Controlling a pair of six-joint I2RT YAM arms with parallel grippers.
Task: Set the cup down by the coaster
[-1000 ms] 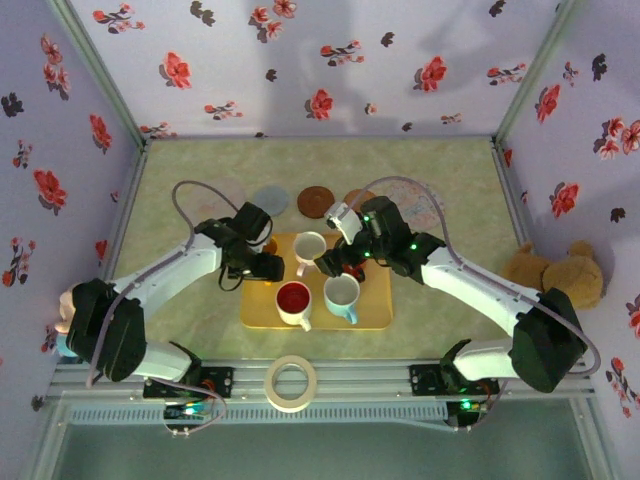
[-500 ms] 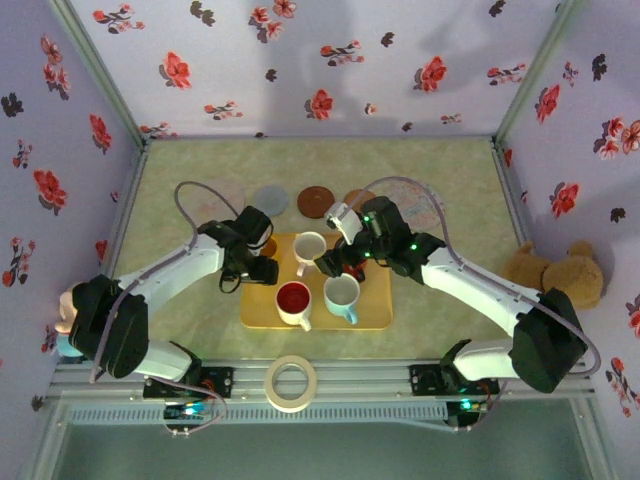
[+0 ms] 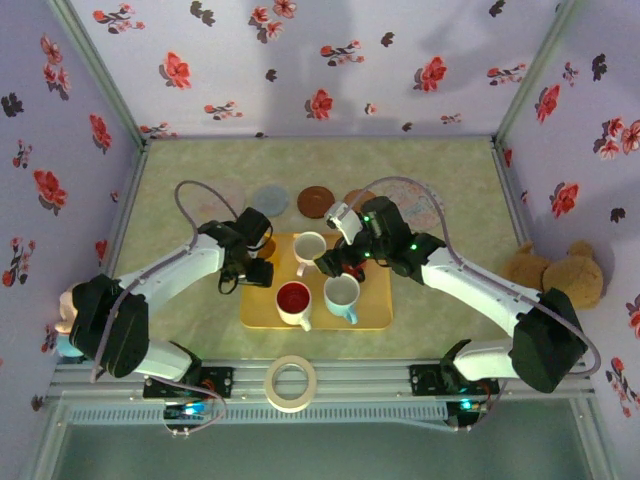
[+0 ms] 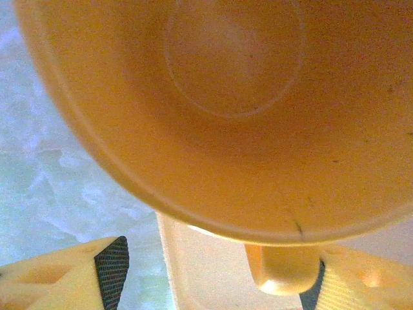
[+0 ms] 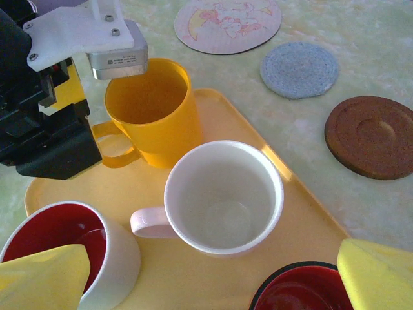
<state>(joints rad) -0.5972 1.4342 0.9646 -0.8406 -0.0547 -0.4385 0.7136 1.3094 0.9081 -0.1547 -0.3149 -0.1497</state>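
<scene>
Yellow cup [image 5: 151,110], upright on tray [image 5: 303,226]: handle bracketed by left tool [image 4: 211,279], spread, not yet clenched, ready for lifting toward coaster [image 5: 300,70]. Right tool [image 5: 213,274]: released, hovering above tray.

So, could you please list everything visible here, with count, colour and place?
tray: one, yellow, table centre.
yellow cup: one, tray's far left corner.
white cup: one, beside the yellow cup.
red-lined cup: one, white outside, tray's near left.
pale cup: one, whitish, tray's near right.
dark-rimmed cup: one, red inside, under the right arm.
patterned coasters: two, pinkish, beyond the tray.
blue coaster: one, beside the left one.
brown coasters: two, next along.
tape roll: one, cream, near edge.
teddy bear: one, brown, by the right wall.
left fingers: two, yellow, open around the yellow cup's handle.
right fingers: two, yellow, open above the tray.
</scene>
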